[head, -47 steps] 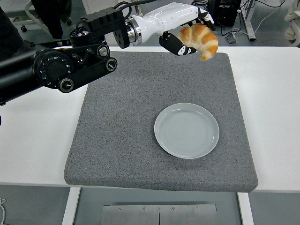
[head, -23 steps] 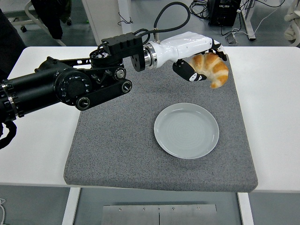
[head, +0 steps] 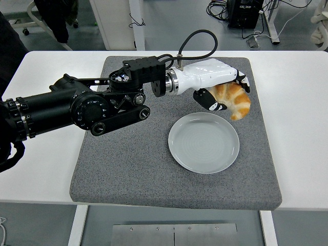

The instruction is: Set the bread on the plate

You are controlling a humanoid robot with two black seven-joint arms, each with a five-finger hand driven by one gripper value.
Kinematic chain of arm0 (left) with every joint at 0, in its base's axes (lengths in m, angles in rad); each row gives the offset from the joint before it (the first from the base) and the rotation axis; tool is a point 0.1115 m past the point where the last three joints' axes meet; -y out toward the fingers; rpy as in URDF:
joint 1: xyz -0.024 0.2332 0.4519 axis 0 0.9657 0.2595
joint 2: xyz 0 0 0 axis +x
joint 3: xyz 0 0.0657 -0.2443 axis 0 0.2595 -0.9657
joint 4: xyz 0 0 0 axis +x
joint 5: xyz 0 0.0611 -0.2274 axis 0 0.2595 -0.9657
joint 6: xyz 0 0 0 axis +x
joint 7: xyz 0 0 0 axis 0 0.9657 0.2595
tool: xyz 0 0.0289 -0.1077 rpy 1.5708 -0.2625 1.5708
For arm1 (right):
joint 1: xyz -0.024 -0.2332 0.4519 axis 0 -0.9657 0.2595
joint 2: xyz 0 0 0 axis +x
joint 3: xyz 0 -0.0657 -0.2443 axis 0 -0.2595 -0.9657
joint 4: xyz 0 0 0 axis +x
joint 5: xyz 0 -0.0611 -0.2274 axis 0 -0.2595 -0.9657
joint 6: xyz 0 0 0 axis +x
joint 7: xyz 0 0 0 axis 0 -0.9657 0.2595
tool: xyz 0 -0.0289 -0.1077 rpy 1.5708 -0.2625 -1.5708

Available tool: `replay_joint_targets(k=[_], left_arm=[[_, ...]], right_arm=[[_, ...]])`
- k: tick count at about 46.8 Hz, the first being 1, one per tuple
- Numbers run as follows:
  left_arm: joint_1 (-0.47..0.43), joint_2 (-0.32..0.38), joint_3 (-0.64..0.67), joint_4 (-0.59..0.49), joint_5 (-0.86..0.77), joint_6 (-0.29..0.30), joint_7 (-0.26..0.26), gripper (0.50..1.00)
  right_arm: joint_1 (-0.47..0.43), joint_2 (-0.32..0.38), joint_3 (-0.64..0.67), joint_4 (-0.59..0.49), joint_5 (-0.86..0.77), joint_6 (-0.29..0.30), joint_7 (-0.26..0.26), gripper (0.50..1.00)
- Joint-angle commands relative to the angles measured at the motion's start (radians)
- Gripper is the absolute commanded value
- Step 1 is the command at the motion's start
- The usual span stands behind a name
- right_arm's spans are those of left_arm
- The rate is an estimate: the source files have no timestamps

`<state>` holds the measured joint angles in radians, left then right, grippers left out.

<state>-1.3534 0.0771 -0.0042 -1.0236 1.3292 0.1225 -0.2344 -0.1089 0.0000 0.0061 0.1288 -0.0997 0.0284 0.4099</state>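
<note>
The white-shelled left hand (head: 224, 92) grasps the golden-brown croissant bread (head: 234, 99), held above the grey mat at one o'clock of the round pale-grey plate (head: 204, 143).

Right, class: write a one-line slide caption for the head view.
Left hand holds the croissant above the far rim of the empty plate.

a grey mat (head: 133, 169) with a speckled, felt-like surface lies flat on the white table (head: 46, 169), covering most of its middle. beyond the table's far edge, a black box (head: 245, 13) stands on the floor among loose cables (head: 218, 10). left of it, also past the far edge, a white panel (head: 115, 23) stands upright.
</note>
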Motion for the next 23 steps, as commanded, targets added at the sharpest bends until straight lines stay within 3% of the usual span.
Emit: replay_joint_targets(k=[1,11,23], left_arm=[[0.014,0.003,0.003,-0.015,0.002,0.005,0.0,0.651],[0.037,0.004,0.029,-0.018,0.007,0.034,-0.002,0.651],[0.06,0.055,0.067,-0.07,0.008,0.077,-0.011,0.652]], right_arm=[[0.0,0.0,0.0,0.0,0.0,0.001,0.0,1.0],[0.0,0.0,0.0,0.0,0.0,-0.001,0.0,1.0],[0.0,0.0,0.0,0.0,0.0,-0.001,0.0,1.0]])
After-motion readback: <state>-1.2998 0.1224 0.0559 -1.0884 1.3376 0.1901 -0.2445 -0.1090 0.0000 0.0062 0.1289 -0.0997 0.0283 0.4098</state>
